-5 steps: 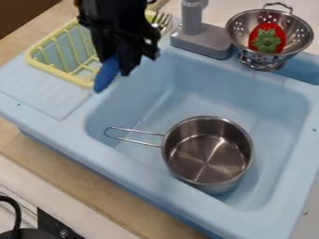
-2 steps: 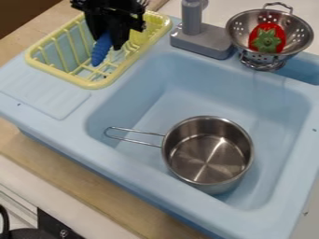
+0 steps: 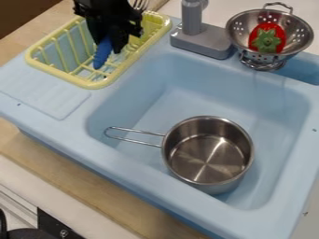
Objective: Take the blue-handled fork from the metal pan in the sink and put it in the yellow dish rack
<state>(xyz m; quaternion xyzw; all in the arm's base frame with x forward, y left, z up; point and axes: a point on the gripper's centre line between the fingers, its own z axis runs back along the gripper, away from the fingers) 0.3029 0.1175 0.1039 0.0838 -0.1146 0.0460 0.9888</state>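
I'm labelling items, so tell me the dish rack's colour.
The dish rack is pale yellow, seen best in the camera view.

So it's a light blue plastic toy sink sitting on a wooden counter. Far left corner's got a pale yellow dish rack, with a flat ridged drainboard molded in on the near side of it. Grey faucet is at the far edge, just right of the rack. Right of that there's a metal colander on its own little base. Down in the main basin is a stainless steel saucepan, upright, wire handle pointing left.
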